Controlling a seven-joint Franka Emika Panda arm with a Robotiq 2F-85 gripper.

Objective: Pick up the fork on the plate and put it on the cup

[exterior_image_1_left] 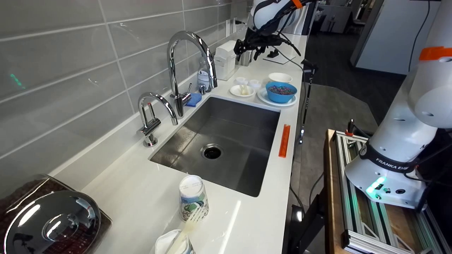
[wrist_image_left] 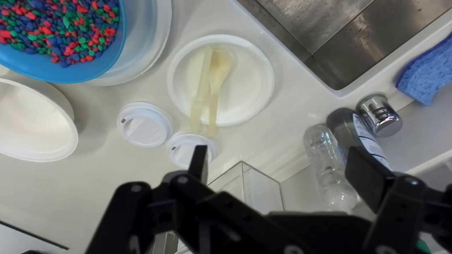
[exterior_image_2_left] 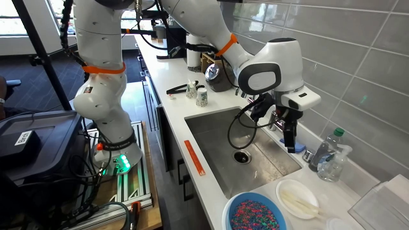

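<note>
In an exterior view, a pale, slim fork (exterior_image_1_left: pixel 190 227) leans from a cup (exterior_image_1_left: pixel 166 240), tines toward one o'clock. In the wrist view, the plate (wrist_image_left: pixel 249 83) holds a spoon (wrist_image_left: pixel 219 67) and a straight utensil (wrist_image_left: pixel 203 79), kind unclear; the blue bowl (wrist_image_left: pixel 63 74), coloured bits (wrist_image_left: pixel 70 28); the gripper (wrist_image_left: pixel 278 160) has its jaws wide apart, the plate at eleven o'clock. In an exterior view, the fork's cup stands well away from the jaws, at ten o'clock across the sink (exterior_image_2_left: pixel 220 143).

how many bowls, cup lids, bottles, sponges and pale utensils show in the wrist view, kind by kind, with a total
Bowls: 2 (one blue, one white)
Cup lids: 2
Bottles: 2 (one clear, one dark)
Sponge: 1
Pale utensils: 2, on the small white plate
Total: 9
</note>
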